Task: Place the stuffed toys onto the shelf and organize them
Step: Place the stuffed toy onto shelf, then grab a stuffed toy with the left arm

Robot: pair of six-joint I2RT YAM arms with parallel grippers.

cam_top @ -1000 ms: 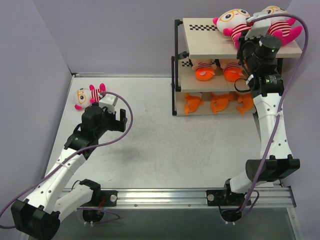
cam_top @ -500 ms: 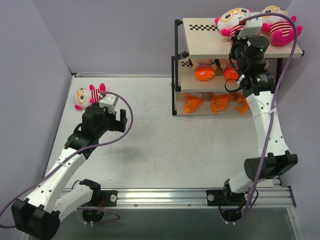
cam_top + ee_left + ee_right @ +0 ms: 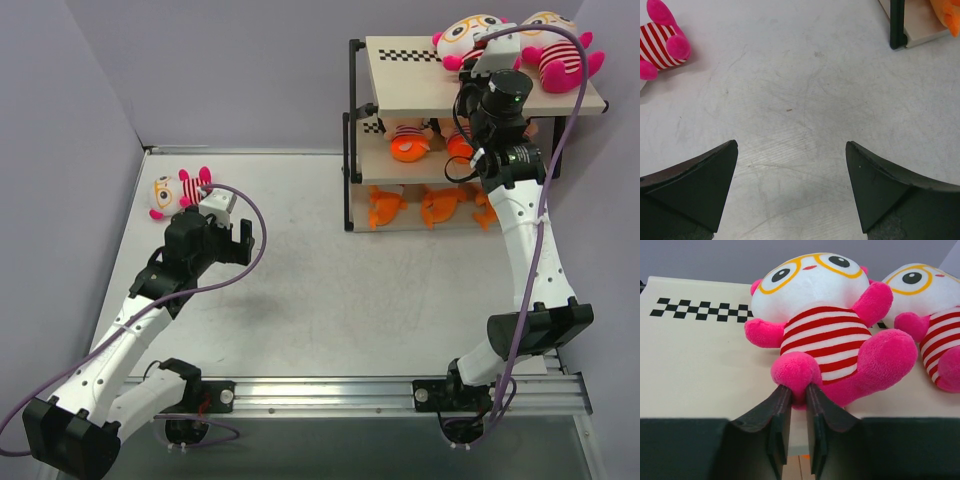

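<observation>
Shelf (image 3: 400, 95) — far right corner. Top board: left glasses toy (image 3: 815, 325), its foot pinched between the fingers of the right gripper (image 3: 799, 390); right glasses toy (image 3: 935, 305) just beside it. Third glasses toy (image 3: 172, 190) — on the table (image 3: 800, 75), far left corner. Left gripper (image 3: 791, 147) — fingers apart, empty, nearby.

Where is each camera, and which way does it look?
Top external: above, behind the arms, looking down on table, shelf, both arms.
Left wrist: on left arm, facing the table; open left fingers show.
Right wrist: at the shelf top, facing the glasses toy; right fingers pinch its foot.
Shared: top and right wrist both show that toy.
</observation>
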